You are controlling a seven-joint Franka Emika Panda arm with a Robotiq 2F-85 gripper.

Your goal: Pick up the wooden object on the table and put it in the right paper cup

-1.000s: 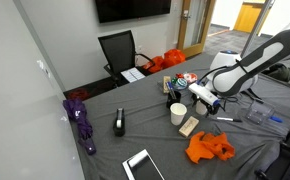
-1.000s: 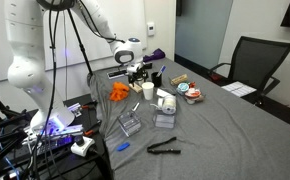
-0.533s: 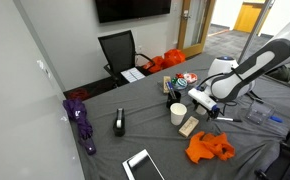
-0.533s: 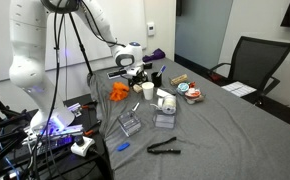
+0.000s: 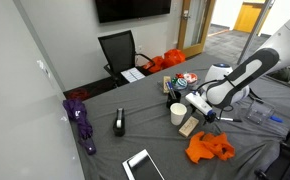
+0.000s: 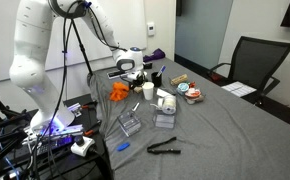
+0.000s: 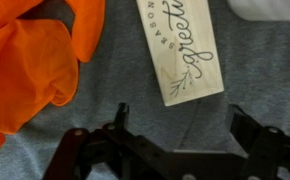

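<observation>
In the wrist view my gripper (image 7: 185, 135) has its fingers spread wide and holds nothing. The wooden block (image 7: 181, 50) lies flat on the grey table (image 7: 120, 70) just ahead of them, close beside the orange cloth (image 7: 35, 60). In an exterior view it rests near a paper cup (image 5: 178, 113).

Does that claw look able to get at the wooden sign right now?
Probably yes: the open claw hangs right by the wooden sign, nothing between them; the orange cloth lies aside.
</observation>
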